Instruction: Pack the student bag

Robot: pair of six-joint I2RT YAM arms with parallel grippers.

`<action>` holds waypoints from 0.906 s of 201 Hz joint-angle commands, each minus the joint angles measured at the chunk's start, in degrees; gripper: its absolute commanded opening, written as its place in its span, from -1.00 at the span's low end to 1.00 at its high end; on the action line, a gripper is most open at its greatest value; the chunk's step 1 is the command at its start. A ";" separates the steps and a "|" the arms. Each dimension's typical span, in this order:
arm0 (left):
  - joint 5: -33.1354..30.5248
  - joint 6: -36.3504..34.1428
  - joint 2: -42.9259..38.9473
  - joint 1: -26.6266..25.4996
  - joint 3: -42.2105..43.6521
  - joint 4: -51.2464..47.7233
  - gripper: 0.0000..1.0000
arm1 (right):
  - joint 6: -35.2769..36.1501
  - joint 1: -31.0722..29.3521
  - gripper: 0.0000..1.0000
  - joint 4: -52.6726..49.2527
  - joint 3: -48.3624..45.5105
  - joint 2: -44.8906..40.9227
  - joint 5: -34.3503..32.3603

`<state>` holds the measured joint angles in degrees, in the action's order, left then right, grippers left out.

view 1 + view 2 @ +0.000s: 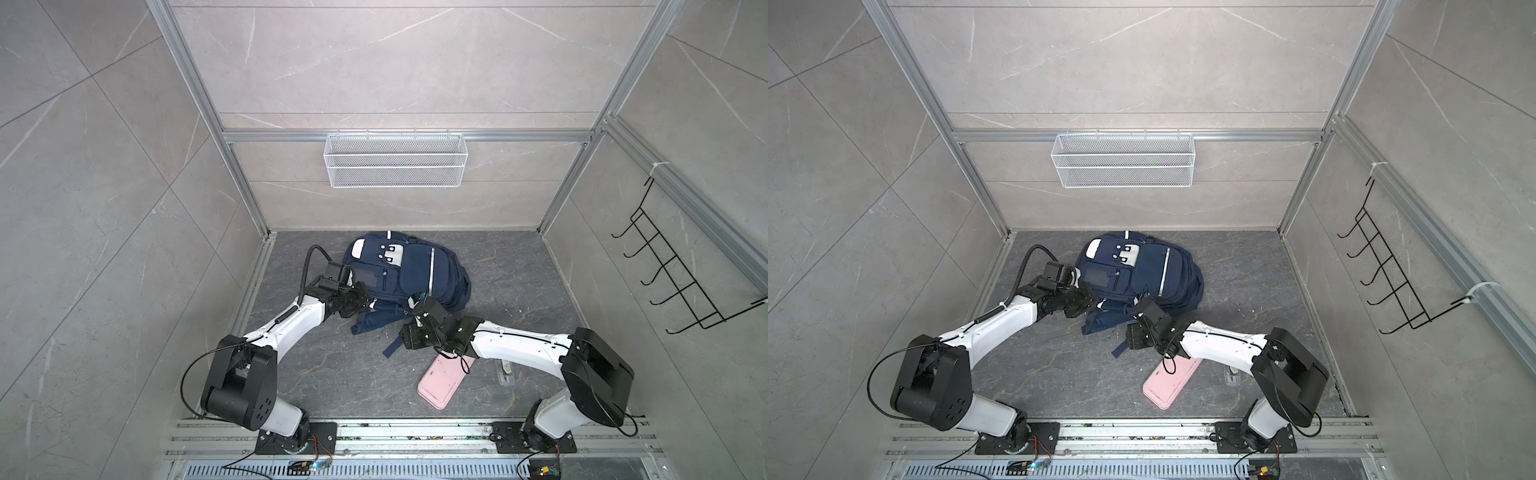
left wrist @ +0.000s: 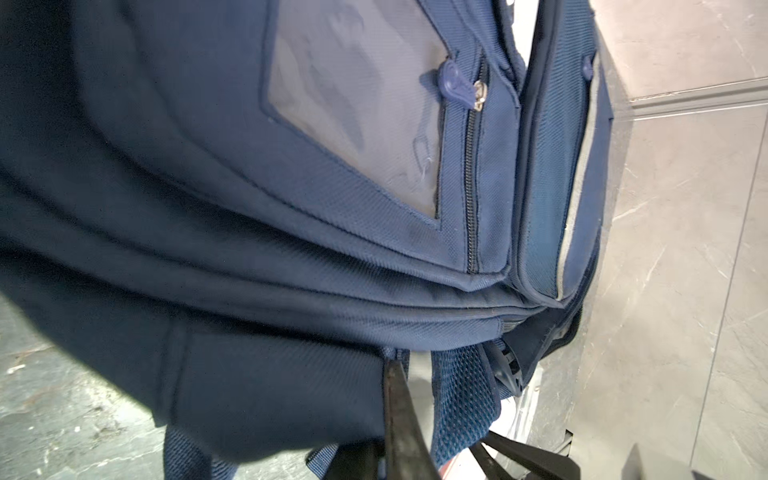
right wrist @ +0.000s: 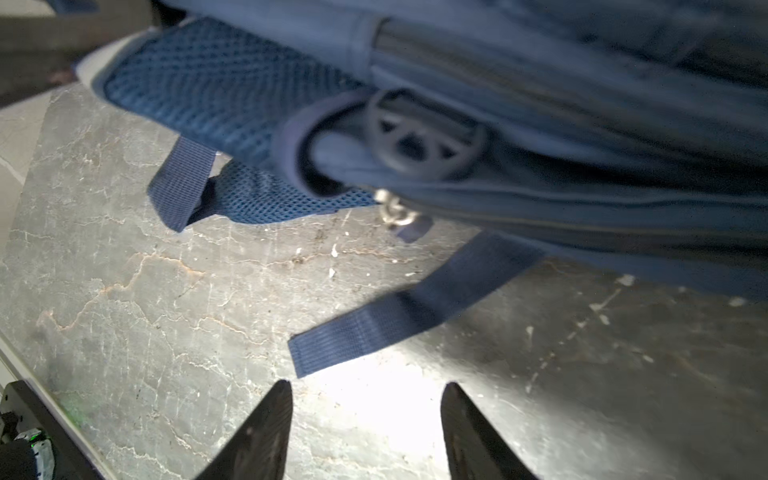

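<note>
The student bag (image 1: 409, 270), a navy backpack with white patches and a silver stripe, lies on the dark floor in both top views (image 1: 1142, 270). My left gripper (image 1: 353, 305) sits at the bag's near left edge. In the left wrist view one dark finger (image 2: 399, 415) shows, pressed against a fold of navy fabric that hides its partner, so it is shut on the bag. My right gripper (image 3: 368, 388) is open over bare floor, just short of a loose strap end (image 3: 399, 320). A zipper pull (image 3: 397, 214) hangs beyond it.
A pink oblong case (image 1: 442, 384) lies on the floor under the right forearm, with a small clear item (image 1: 505, 372) to its right. A white wire basket (image 1: 395, 160) hangs on the back wall. A black hook rack (image 1: 673, 270) is on the right wall.
</note>
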<state>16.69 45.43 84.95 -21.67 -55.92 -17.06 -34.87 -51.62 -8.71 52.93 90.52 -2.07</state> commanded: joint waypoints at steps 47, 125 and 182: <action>2.30 -0.69 -3.78 -0.63 -3.89 -0.07 -1.00 | 1.10 -0.58 0.18 -0.17 3.83 3.03 -9.97; 2.24 -0.58 -3.65 -0.87 -4.88 -0.43 -1.00 | 1.67 -0.54 0.03 -0.97 9.08 6.71 -10.52; 2.21 -0.61 -3.91 -1.00 -5.60 -0.87 -1.00 | 1.23 -0.51 -0.07 -3.59 11.71 9.00 -13.31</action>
<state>16.53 45.41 84.25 -22.15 -58.11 -19.49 -34.22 -52.01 -9.63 62.72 97.97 -13.37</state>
